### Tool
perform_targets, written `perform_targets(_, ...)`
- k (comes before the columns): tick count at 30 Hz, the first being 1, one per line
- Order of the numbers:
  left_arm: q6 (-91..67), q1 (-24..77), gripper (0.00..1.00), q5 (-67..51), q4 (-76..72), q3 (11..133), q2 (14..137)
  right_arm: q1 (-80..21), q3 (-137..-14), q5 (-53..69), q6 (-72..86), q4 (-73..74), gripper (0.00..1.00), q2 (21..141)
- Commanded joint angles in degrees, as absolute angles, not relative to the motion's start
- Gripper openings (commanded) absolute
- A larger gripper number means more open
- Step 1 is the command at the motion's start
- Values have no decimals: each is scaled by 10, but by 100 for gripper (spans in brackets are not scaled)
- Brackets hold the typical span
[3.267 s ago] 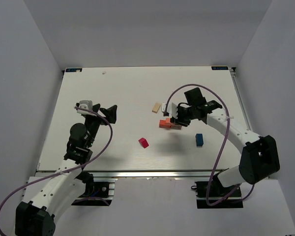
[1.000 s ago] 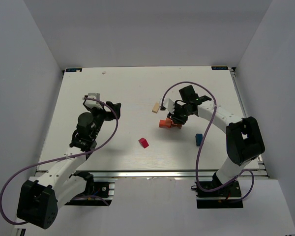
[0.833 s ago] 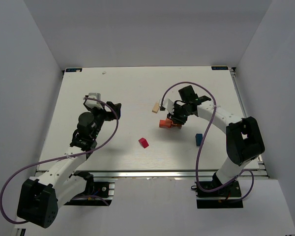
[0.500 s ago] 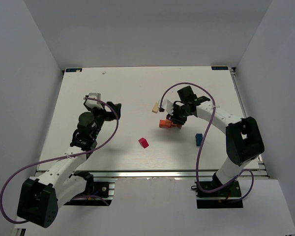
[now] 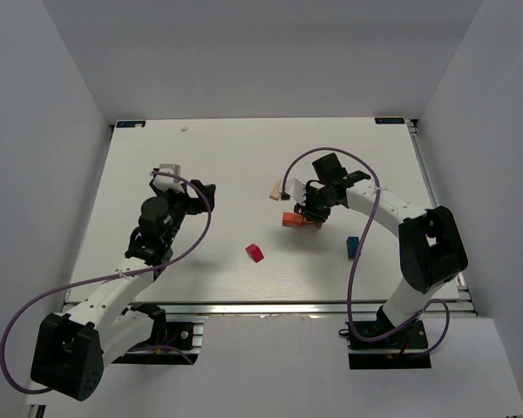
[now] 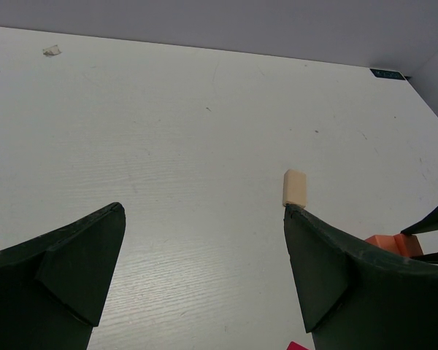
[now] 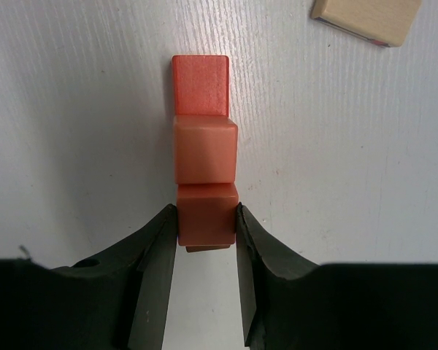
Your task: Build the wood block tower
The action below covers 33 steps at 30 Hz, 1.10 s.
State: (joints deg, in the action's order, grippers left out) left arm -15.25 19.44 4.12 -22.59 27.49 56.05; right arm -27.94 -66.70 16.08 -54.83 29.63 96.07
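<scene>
White desk (image 5: 227, 157): right hand (image 7: 206, 232) clamps tower's (image 7: 203, 149) six-o'clock block (image 7: 206, 208), likely squaring it; left hand (image 6: 204, 255) gapes wide, empty.

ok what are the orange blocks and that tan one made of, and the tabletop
Orange blocks: likely painted wood, matte, faint grain on the far one. Tan block: seemingly unpainted wood, pale and matte. Tabletop: white with fine grain lines, perhaps painted wood or laminate.

Wood block tower (image 7: 204, 149): painted wood, matt, smooth. Desk (image 7: 80, 109): matt, finely grained. Right end effector (image 7: 206, 222): matt dark plastic.
</scene>
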Motion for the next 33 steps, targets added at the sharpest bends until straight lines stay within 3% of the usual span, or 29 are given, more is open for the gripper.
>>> perform_targets(1, -147, 192, 98, 52, -221, 298, 560, -285, -664, 158, -560, 294, 35, 963)
perform_targets(6, -148, 192, 98, 53, -217, 297, 558, -286, -664, 158, -560, 291, 38, 965)
perform_targets(11, -146, 192, 98, 56, -214, 297, 557, -286, -665, 157, -559, 288, 50, 968)
perform_targets(19, -145, 192, 98, 54, -214, 297, 558, -287, -665, 156, -558, 288, 55, 966)
perform_targets(25, -145, 192, 98, 48, -219, 299, 564, -287, -663, 159, -564, 290, 56, 956)
perform_targets(33, -144, 192, 98, 45, -217, 301, 566, -287, -663, 172, -584, 298, 51, 954)
